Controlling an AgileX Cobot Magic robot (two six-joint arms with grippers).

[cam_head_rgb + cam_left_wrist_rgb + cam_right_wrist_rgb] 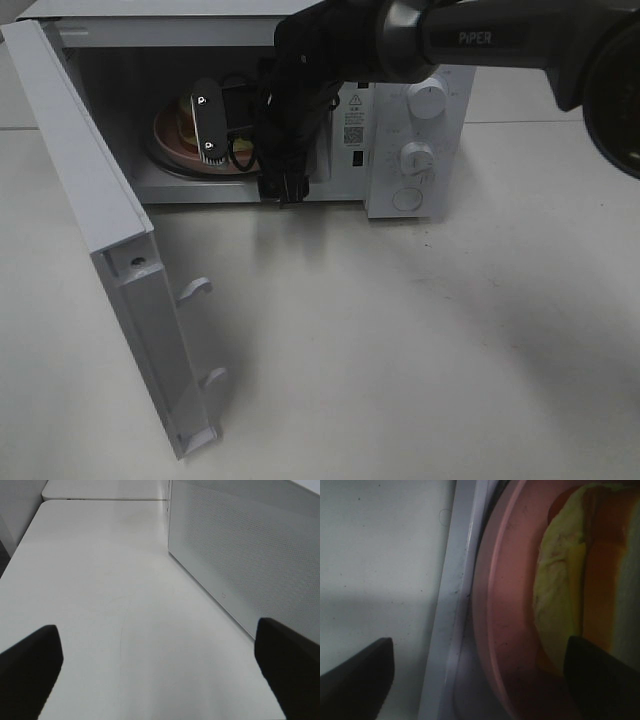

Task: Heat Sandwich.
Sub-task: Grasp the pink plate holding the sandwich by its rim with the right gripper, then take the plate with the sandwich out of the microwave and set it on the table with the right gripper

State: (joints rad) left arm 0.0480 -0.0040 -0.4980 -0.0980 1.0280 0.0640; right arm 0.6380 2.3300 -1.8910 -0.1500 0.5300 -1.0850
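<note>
Exterior high view: the sandwich (188,118) of white bread and yellow-green filling sits on the round pink plate (165,140) inside the white microwave (415,150), at ten o'clock. The right gripper (222,125) is spread over the plate's rim; withdrawing could snag the plate. The left gripper (160,670) is spread, idle.

microwave (400,150): 1, door (110,260) standing open
control knobs (427,98): 2, plus 1 round button below
door latch hooks (195,289): 2
pink plate (165,140): 1
sandwich (580,580): 1, sitting on the plate
arms showing from above: 1
</note>
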